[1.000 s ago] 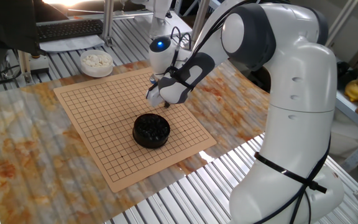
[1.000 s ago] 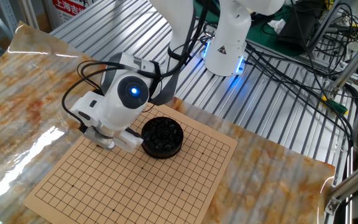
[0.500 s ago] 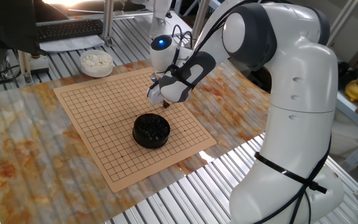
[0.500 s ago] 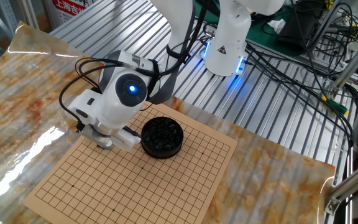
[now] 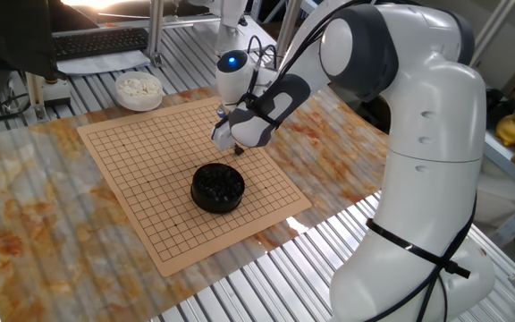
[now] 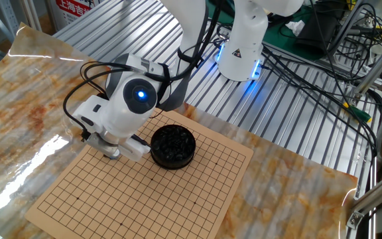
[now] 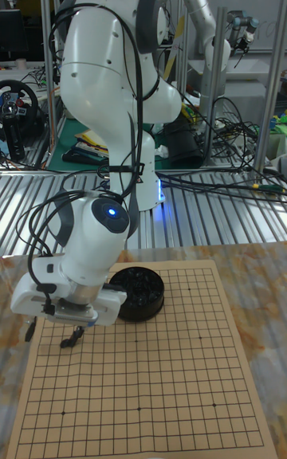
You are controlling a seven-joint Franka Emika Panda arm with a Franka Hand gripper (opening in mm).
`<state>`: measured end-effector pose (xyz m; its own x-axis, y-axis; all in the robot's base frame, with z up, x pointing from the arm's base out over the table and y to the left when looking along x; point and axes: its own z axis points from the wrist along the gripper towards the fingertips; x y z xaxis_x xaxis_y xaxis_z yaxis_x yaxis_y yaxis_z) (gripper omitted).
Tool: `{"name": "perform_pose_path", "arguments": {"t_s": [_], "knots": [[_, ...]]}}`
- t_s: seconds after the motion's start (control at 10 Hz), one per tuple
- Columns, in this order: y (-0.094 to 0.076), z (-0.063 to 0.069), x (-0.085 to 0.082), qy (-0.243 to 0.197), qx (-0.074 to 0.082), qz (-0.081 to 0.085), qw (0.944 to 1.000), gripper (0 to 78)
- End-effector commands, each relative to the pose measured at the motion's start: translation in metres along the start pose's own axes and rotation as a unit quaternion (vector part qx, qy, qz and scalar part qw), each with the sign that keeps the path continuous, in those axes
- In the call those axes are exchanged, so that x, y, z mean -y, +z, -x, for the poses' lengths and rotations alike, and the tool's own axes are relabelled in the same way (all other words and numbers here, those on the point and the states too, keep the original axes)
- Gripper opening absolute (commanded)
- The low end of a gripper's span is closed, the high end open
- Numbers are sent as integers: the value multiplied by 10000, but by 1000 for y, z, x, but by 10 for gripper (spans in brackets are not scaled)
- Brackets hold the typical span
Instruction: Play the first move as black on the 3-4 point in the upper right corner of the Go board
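The end effector (image 7: 72, 337) is held low over the Go board (image 7: 159, 395), just beside the black bowl (image 7: 137, 293); it is fully open and holds nothing.

My glossy white plastic arm (image 5: 418, 134) hangs over the matt tan wooden Go board (image 6: 178, 199). Beneath it, a shiny marbled sheet (image 6: 38, 86) covers the ribbed metal tabletop (image 6: 257, 106). The squat black bowl (image 5: 217, 188) looks matt.

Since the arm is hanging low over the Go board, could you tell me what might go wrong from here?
1. The gripper hovers close beside the black bowl; a sideways move could knock it.
2. It holds no stone, so it can place nothing.
3. The board has no stones yet, and the crossings are tight, so a stone could land off target.
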<state>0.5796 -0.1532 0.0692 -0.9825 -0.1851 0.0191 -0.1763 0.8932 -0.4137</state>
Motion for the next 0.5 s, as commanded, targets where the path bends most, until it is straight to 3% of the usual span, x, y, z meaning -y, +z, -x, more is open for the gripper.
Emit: {"name": "perform_pose_path", "arguments": {"t_s": [0.1, 0.5], "knots": [[5, 4, 0, -38, -112, 788, 9968, 775], [5, 5, 1, -50, -126, 856, 9962, 775]]}}
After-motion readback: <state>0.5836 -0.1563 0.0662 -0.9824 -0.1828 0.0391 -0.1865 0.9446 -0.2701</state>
